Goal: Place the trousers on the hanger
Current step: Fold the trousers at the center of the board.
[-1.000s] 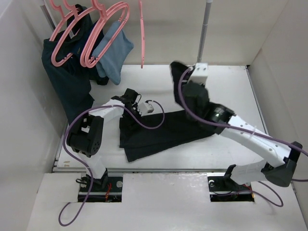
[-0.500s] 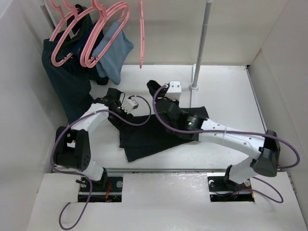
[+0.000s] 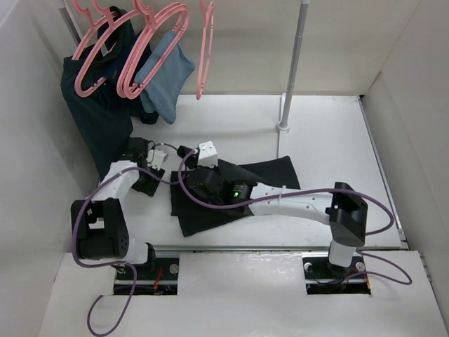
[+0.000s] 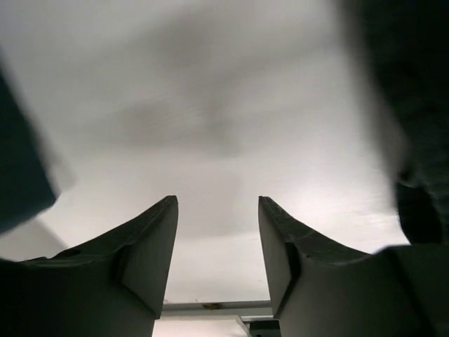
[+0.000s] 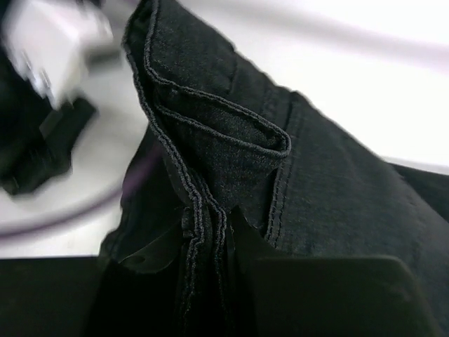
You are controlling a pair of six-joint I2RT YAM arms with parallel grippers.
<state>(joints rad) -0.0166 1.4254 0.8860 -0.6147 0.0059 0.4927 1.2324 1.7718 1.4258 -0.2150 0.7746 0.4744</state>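
The right gripper (image 5: 209, 235) pinches a folded seam of the trousers (image 3: 270, 172) toward the left of the table (image 3: 330, 133). Its jaws are closed narrow on the cloth, while most of the garment lies spread flat across the middle. The left gripper (image 4: 217, 205) hangs near it over bare surface, jaws wide and holding nothing. The hanger (image 3: 204, 53) dangles well apart at the back, above the table, beside more pink hangers (image 3: 151, 53).

The hold looks deep. A thick bunch of cloth sits between the fingers, but the weight of the long cloth could still pull it free on the lift. The arms are close together, with the right forearm crossing above the trousers, so a clash between them is a fair risk. The left gripper is also near the teal garment (image 3: 98, 126) and could close on the wrong cloth. The hanger hangs free and would likely swing away if pushed.
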